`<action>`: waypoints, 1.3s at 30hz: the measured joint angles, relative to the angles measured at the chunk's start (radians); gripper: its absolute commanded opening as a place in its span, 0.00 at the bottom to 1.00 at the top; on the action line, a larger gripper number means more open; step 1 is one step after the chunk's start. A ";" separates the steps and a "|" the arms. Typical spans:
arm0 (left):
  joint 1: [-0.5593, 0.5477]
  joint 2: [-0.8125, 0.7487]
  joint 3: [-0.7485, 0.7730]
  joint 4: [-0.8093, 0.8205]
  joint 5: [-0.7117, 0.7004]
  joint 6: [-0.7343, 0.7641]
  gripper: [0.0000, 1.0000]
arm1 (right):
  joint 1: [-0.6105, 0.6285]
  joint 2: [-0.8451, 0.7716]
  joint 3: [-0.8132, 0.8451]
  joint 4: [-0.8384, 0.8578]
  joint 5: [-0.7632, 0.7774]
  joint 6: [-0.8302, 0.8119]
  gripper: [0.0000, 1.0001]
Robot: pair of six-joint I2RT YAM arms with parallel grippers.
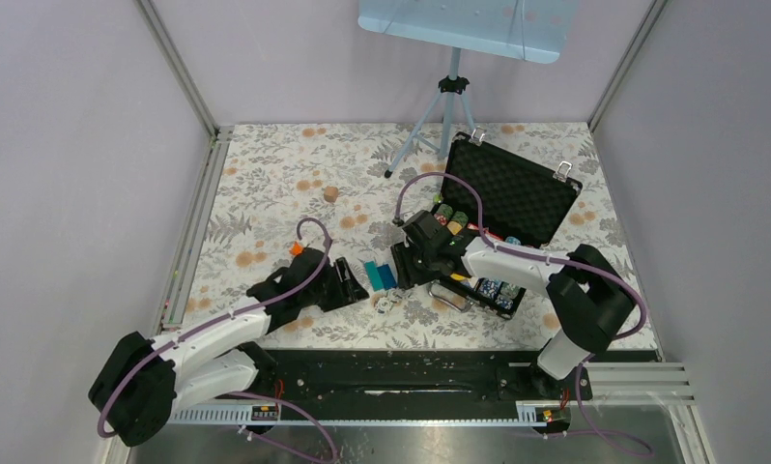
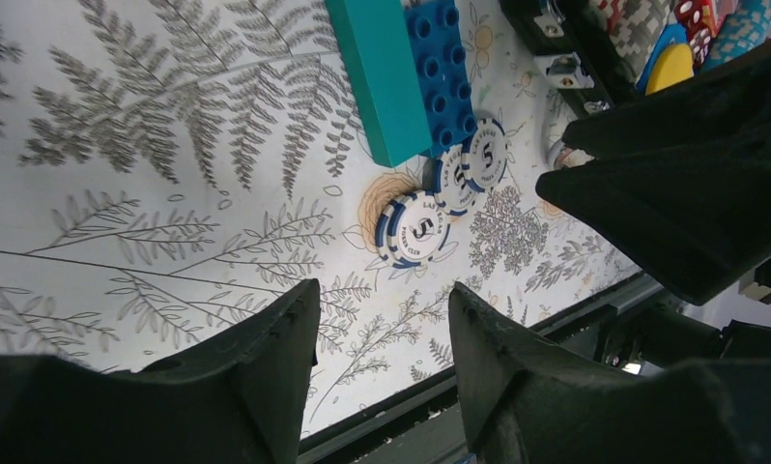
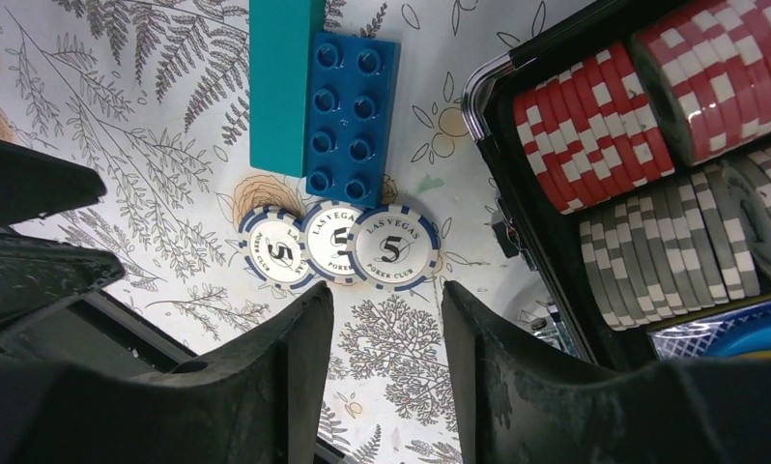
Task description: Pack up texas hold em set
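Observation:
The texas hold em set's black case (image 1: 559, 200) lies open at the right of the table, foam-lined lid tilted back. Rows of red chips (image 3: 594, 135) and grey chips (image 3: 671, 242) fill its tray (image 3: 485, 126). Three loose white-and-blue "5" chips (image 1: 386, 303) lie in an overlapping row on the cloth, just outside the case. My left gripper (image 2: 384, 295) hovers to their left, open, nothing between its fingers. My right gripper (image 3: 386, 295) hangs to the right of the chips (image 3: 335, 242), jaws apart and empty. The chips (image 2: 415, 227) lie just beyond the left fingertips.
A teal brick (image 3: 283, 82) and a blue brick (image 3: 348, 111) lie side by side, touching the chip row. The right arm's gripper body (image 2: 691, 184) is close on the right in the left wrist view. A tripod (image 1: 449, 106) stands at the back. A small brown object (image 1: 330, 193) lies mid-table.

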 measured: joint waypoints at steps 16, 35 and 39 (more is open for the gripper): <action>-0.077 0.136 -0.052 0.204 0.074 -0.125 0.47 | -0.021 0.032 -0.005 0.034 -0.027 -0.076 0.46; -0.155 0.216 -0.049 0.200 0.012 -0.216 0.37 | -0.038 0.063 -0.038 0.074 -0.035 -0.079 0.45; -0.161 0.232 -0.037 0.199 -0.009 -0.225 0.35 | -0.042 0.066 -0.041 0.086 -0.039 -0.079 0.43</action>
